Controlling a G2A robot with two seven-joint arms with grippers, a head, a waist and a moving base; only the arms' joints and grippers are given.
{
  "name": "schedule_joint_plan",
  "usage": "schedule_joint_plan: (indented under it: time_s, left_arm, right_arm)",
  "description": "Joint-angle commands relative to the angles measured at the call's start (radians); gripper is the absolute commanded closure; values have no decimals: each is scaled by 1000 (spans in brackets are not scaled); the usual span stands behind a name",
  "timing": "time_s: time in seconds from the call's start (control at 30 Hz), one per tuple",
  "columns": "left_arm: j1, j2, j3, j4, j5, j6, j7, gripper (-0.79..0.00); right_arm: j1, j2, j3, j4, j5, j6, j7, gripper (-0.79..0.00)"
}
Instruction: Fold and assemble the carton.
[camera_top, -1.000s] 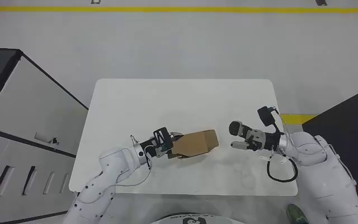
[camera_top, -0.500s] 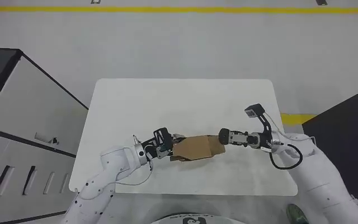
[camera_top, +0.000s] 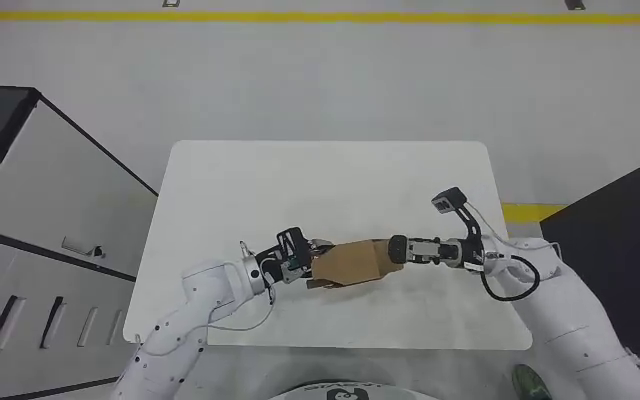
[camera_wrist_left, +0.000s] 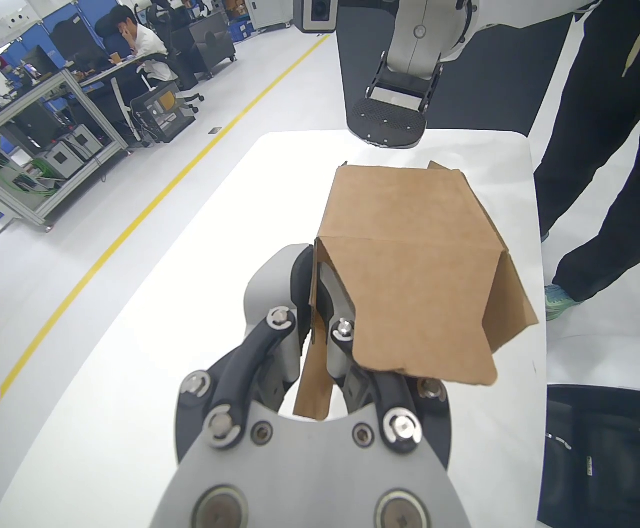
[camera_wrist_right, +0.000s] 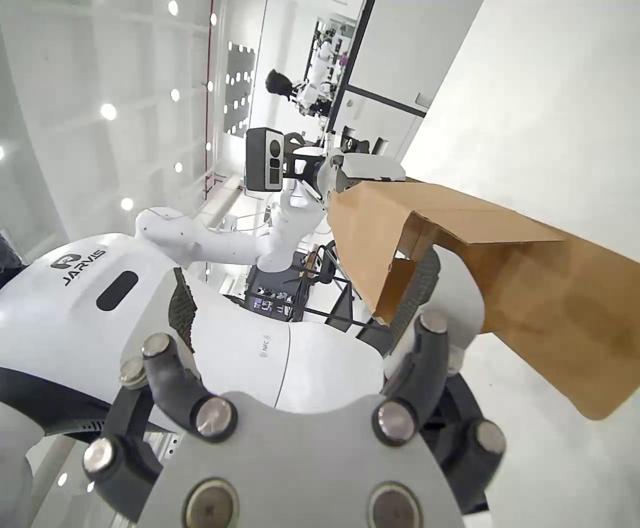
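A brown carton (camera_top: 350, 263) is held in the air above the front of the white table (camera_top: 300, 180), with its end flaps loose. My left gripper (camera_top: 310, 262) is shut on a flap at the carton's left end; in the left wrist view its fingers (camera_wrist_left: 300, 280) pinch the cardboard edge of the carton (camera_wrist_left: 410, 250). My right gripper (camera_top: 397, 250) is open at the carton's right end. In the right wrist view one finger (camera_wrist_right: 420, 285) sits inside the open end of the carton (camera_wrist_right: 475, 260), against a side flap, and the other finger (camera_wrist_right: 180, 310) stands well clear.
A grey cabinet (camera_top: 50, 200) stands off the table's left side and a black unit (camera_top: 600, 210) off its right. The back half of the table is bare white surface. The table's front edge (camera_top: 330, 346) runs close below the carton.
My right gripper has moved left from open air to the carton's right end, and one finger now sits in the opening. The left gripper holds the same flap; the carton stayed about where it was.
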Motion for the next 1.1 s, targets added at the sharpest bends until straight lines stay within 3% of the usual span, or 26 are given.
schedule_joint_plan:
  time_s: [0.0, 0.67, 0.83, 1.07]
  left_arm:
    - [-2, 1, 3, 0, -5, -4, 1, 0]
    - [-7, 13, 28, -1, -14, 5, 6, 0]
    - [-6, 16, 33, -8, -13, 6, 2, 0]
    - [-8, 19, 42, -11, -17, 11, -7, 0]
  right_arm:
    - [3, -2, -5, 1, 0, 2, 8, -785]
    - [20, -24, -57, 43, -8, 17, 21, -785]
    - [30, -32, -77, 52, -15, 20, 26, -680]
    - [47, -41, -101, 68, -32, 25, 25, -613]
